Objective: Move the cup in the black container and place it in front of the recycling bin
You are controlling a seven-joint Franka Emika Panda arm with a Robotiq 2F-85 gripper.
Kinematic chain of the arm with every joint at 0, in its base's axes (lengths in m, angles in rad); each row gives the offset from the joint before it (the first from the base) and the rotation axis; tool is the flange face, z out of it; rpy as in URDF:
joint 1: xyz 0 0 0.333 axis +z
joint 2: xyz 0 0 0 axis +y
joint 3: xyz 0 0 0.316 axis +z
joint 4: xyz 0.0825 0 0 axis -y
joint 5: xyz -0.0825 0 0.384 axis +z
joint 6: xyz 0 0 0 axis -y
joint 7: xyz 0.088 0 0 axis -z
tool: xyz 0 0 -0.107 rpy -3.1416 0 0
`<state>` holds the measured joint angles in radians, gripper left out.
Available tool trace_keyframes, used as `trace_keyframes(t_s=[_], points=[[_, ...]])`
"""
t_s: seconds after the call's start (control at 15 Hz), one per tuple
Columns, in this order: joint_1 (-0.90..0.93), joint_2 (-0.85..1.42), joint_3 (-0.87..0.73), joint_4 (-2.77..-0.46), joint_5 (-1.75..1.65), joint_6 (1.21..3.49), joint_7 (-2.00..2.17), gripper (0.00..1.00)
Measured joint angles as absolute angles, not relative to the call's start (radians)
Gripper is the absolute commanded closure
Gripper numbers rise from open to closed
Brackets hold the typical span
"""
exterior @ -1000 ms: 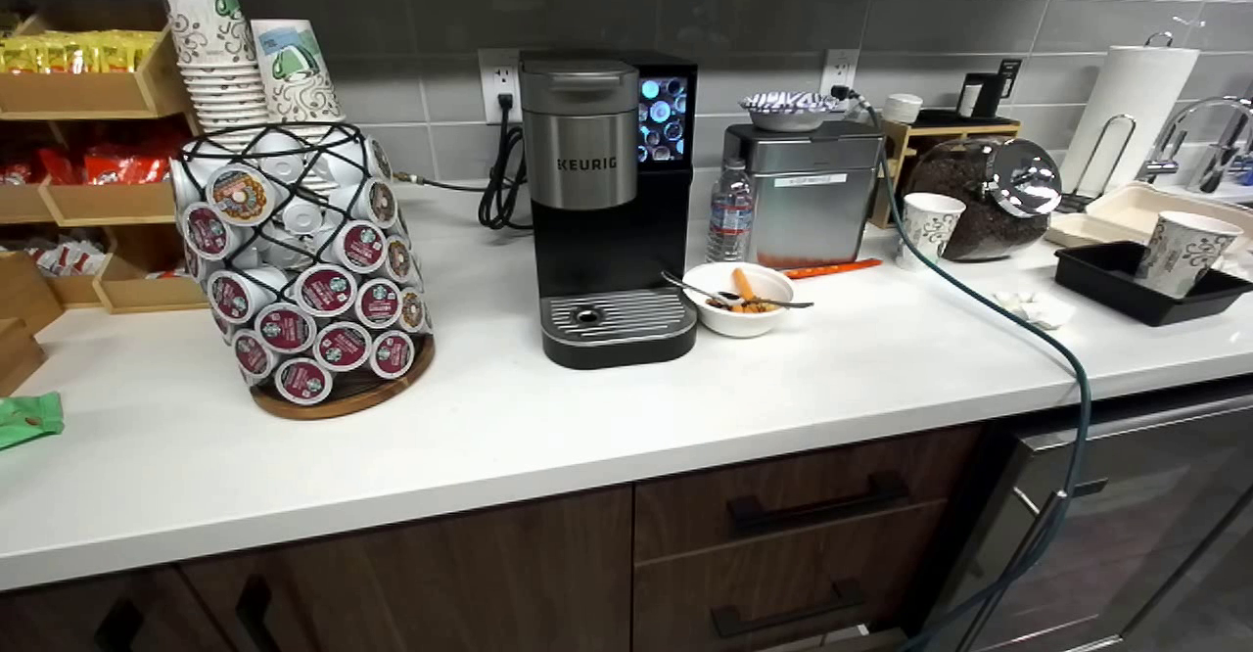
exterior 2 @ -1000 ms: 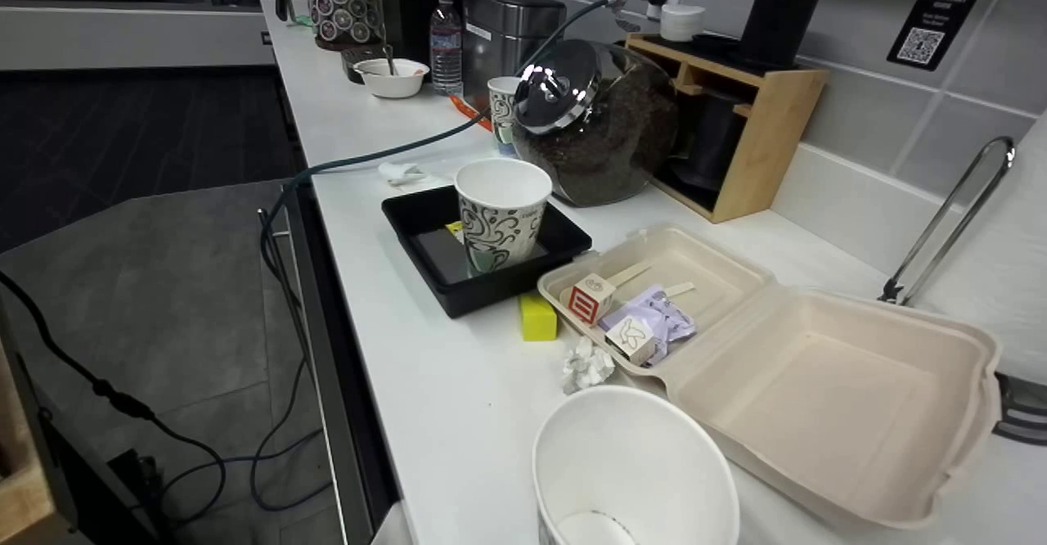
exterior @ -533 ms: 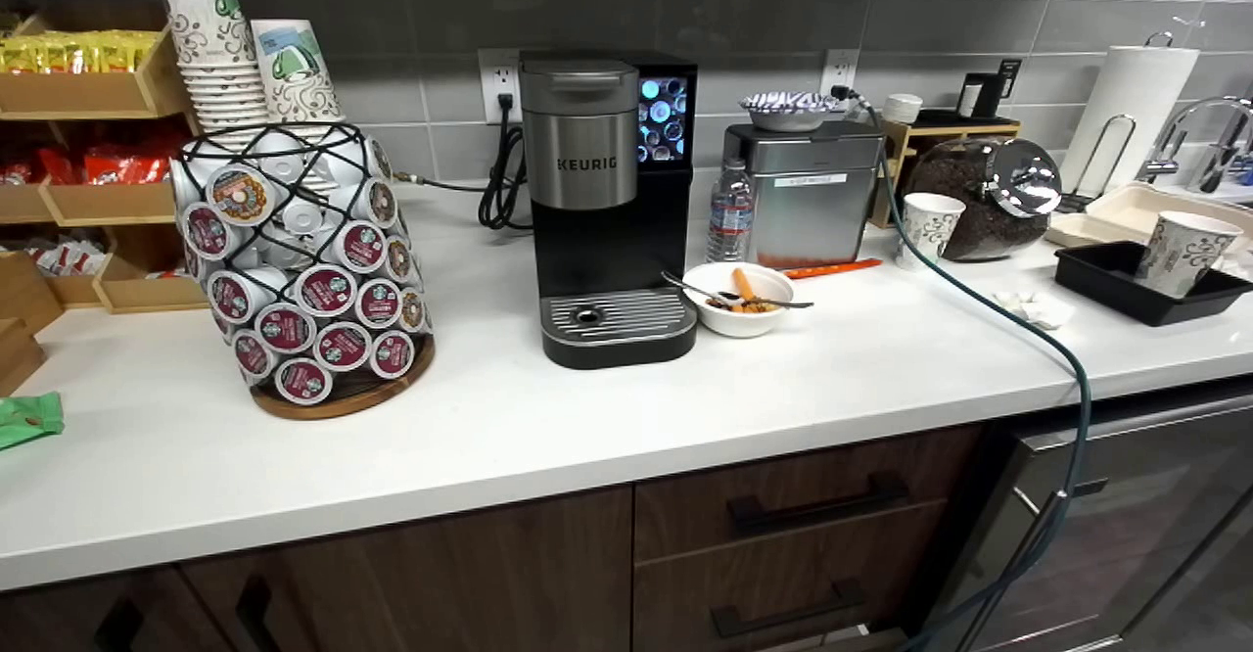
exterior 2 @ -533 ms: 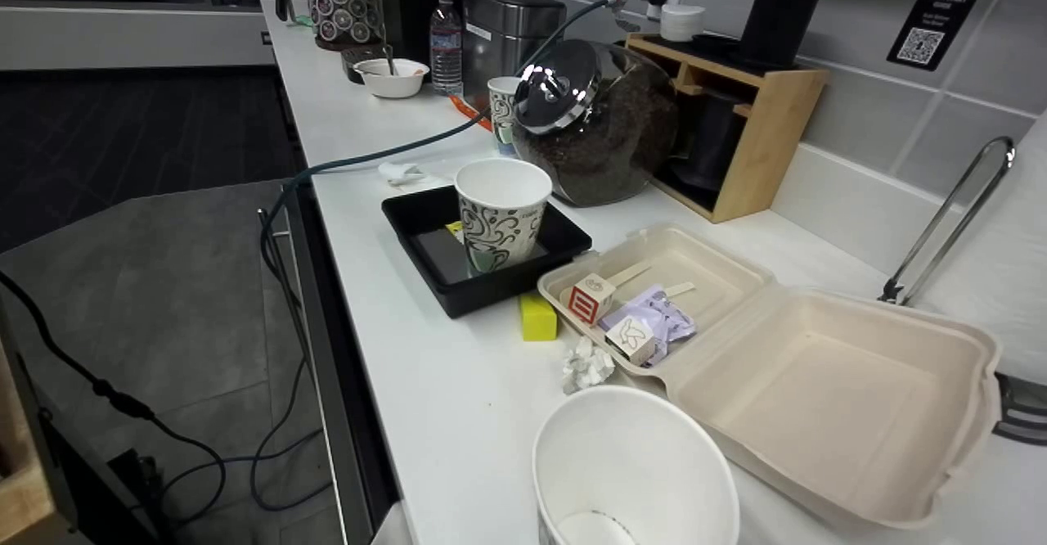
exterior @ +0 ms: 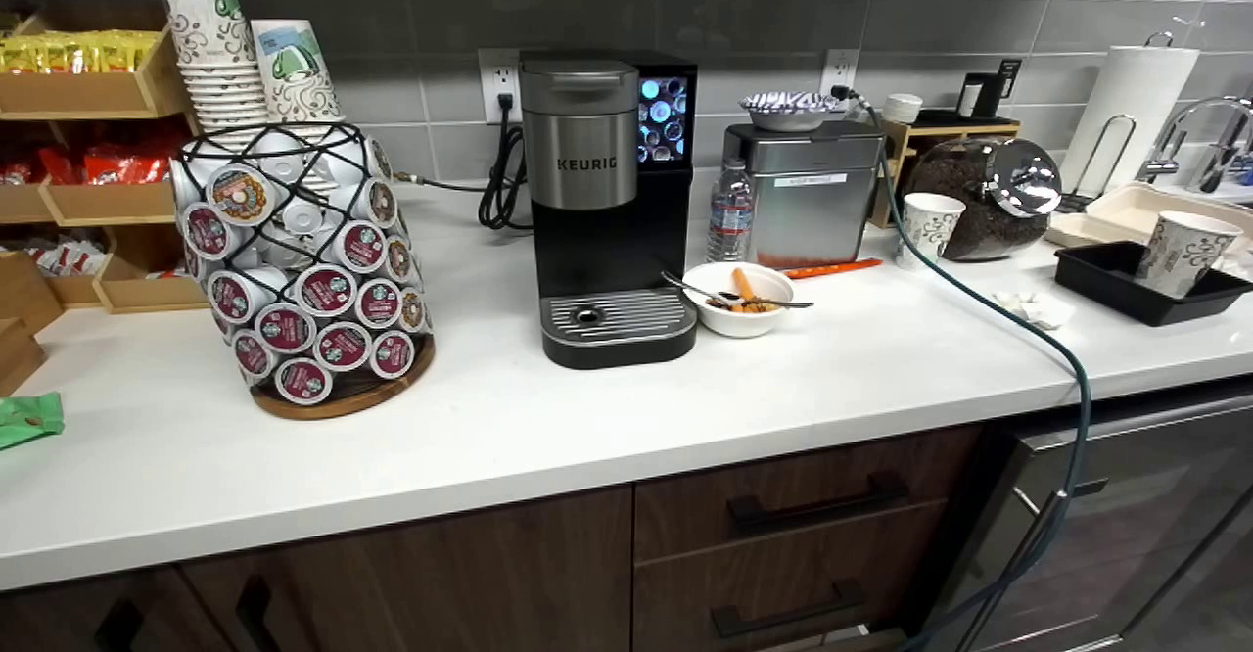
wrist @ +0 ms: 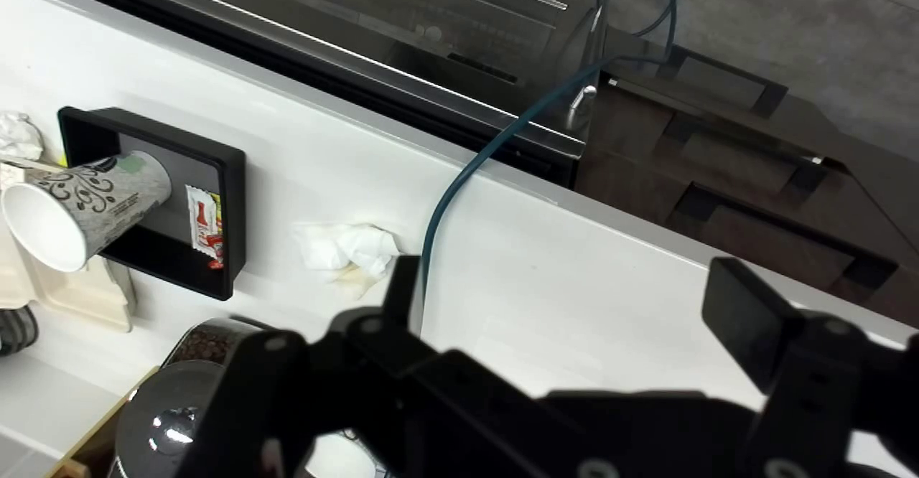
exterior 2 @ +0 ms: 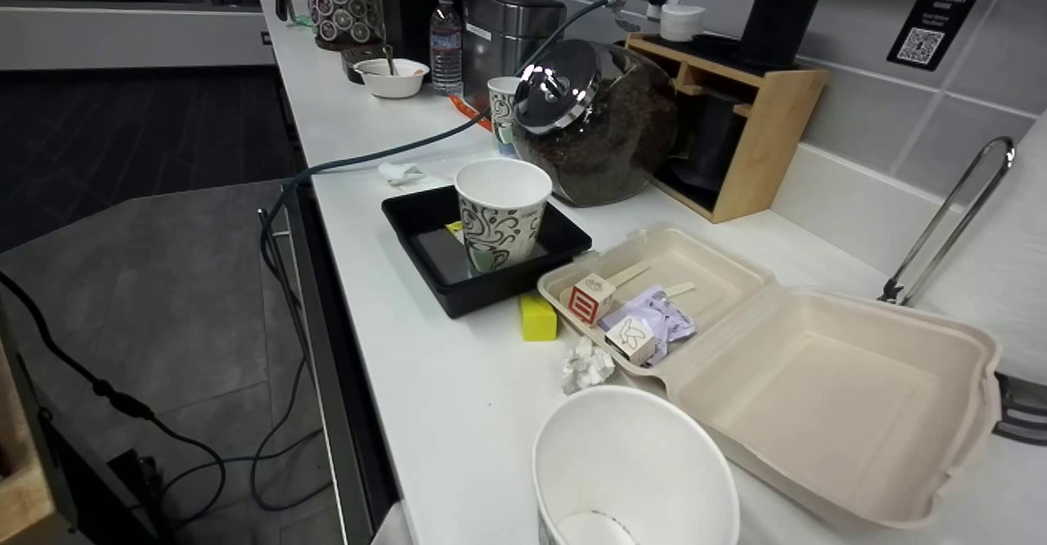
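The cup (exterior 2: 503, 230) is a white paper cup with a dark scroll print. It stands upright in the black container (exterior 2: 501, 290), a shallow tray on the counter. The cup (exterior: 1184, 256) and tray (exterior: 1104, 285) are at the far right in an exterior view. In the wrist view the cup (wrist: 115, 198) and tray (wrist: 235, 223) are at the left. My gripper (wrist: 574, 302) is open and empty over the counter, apart from the tray. It is out of view in both exterior views. A steel box (exterior: 817, 207) with a small label, perhaps the recycling bin, stands by the wall.
A teal hose (wrist: 495, 148) crosses the counter between gripper and tray. A crumpled napkin (wrist: 359, 248) lies beside the tray. A bean jar (exterior 2: 609, 136), another cup (exterior: 928, 231), a white bowl (exterior: 739, 314), an open takeaway box (exterior 2: 826, 398) and a near cup (exterior 2: 634, 455) stand around.
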<state>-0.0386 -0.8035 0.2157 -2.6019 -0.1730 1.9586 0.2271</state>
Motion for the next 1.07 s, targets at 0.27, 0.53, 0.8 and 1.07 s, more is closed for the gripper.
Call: trace_keyframes(t_s=[0.27,0.53,0.8,1.07], points=[[-0.039,-0.792,0.204,-2.600,-0.174,1.986,0.243,0.00],[-0.061,-0.730,0.069,-2.598,-0.149,2.156,0.232,0.00],[-0.106,-0.562,-0.080,-2.550,-0.102,2.331,0.171,0.00],[-0.145,-0.319,-0.127,-2.414,-0.072,2.378,0.186,0.00]])
